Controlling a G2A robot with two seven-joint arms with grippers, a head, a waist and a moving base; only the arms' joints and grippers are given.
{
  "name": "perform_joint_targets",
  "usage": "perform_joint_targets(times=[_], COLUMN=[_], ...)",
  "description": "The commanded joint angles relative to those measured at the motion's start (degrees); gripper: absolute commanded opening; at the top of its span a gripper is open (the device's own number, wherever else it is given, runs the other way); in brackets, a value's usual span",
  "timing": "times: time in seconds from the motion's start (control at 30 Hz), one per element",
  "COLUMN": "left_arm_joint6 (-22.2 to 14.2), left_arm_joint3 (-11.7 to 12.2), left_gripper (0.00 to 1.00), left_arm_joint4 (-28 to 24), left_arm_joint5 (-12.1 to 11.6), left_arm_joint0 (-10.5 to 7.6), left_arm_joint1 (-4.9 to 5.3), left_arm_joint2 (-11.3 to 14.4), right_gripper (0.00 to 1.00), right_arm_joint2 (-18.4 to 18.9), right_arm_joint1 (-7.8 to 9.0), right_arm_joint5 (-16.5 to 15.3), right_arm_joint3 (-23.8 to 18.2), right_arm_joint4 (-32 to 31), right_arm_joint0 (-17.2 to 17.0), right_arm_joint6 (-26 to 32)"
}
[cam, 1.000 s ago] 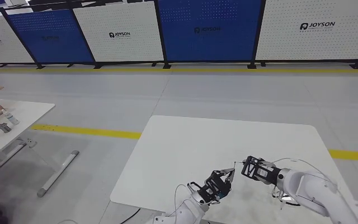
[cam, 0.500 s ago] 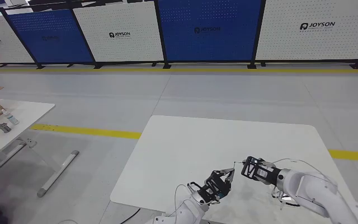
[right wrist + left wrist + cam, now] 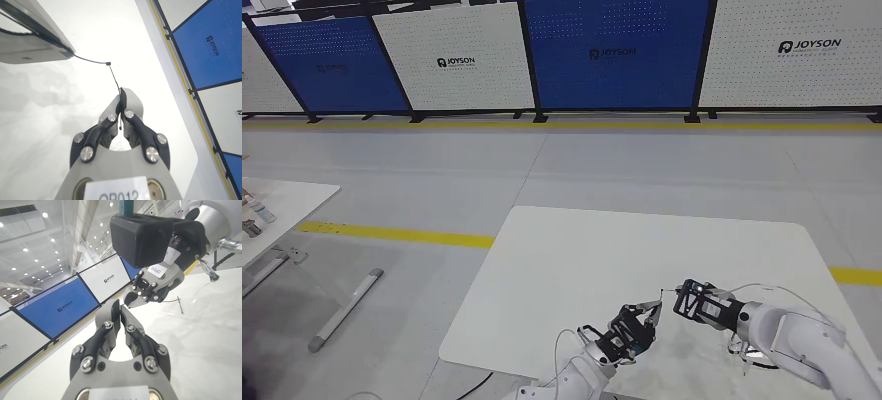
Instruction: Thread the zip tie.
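We see the black zip tie (image 3: 108,63) held in the air just above the white table (image 3: 572,260), over the table's 5 o'clock part in the top view. Its small square head sits between the two grippers. One stretch of strap curves from the head to the left gripper (image 3: 119,307), and another runs straight from the head to the right gripper (image 3: 120,91). We cannot tell whether the strap passes through the head. The right gripper's fingers are pressed together on the strap, whose short end hangs between them behind the pads. The left gripper's fingers are likewise pinched narrow on the tie at their tips. The two sets of fingertips stand near each other but apart, the left gripper at about 8 o'clock from the right one in the top view. On the table beyond the right gripper we notice a thin black strip (image 3: 181,307) lying flat, too small to name. Further out, at 12 o'clock, blue and white pegboard panels (image 3: 617,50) line the floor. A yellow floor line (image 3: 392,235) runs from 9 o'clock toward the table, and a second table (image 3: 272,200) stands at 9 o'clock.
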Motion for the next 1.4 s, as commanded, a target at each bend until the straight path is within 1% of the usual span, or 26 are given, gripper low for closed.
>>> perform_joint_targets(times=[0.0,0.2,0.4,1.2,1.3,1.37], left_arm_joint6=[-0.1,0.0,0.6,0.3,0.5,0.7], left_arm_joint3=[0.0,0.2,0.1,0.6,0.7,0.6], left_gripper=[0.00,0.00,0.00,0.00,0.00,0.00], left_arm_joint4=[0.0,0.0,0.0,0.0,0.0,0.0], left_arm_joint5=[0.0,0.0,0.5,-0.3,-0.2,0.4], left_arm_joint0=[-0.05,-0.14,0.06,-0.26,-0.32,-0.18], left_arm_joint1=[-0.01,-0.12,-0.31,-0.34,-0.36,-0.43], left_arm_joint2=[0.0,0.1,-0.2,0.3,0.4,0.3], right_gripper=[0.00,0.00,0.00,0.00,0.00,0.00], right_arm_joint2=[0.1,0.1,0.1,0.1,0.0,0.0], right_arm_joint1=[-0.01,-0.02,0.04,0.05,0.07,0.10], right_arm_joint5=[0.0,0.0,0.0,0.0,0.0,0.0], right_arm_joint3=[0.1,0.1,0.3,-0.3,-0.2,0.0], right_arm_joint4=[0.0,-0.1,-0.1,-0.4,-0.5,-0.4], right_arm_joint0=[-0.1,-0.2,-0.2,-0.3,-0.2,-0.3], right_arm_joint6=[-0.1,-0.2,-0.3,-0.2,-0.3,-0.4])
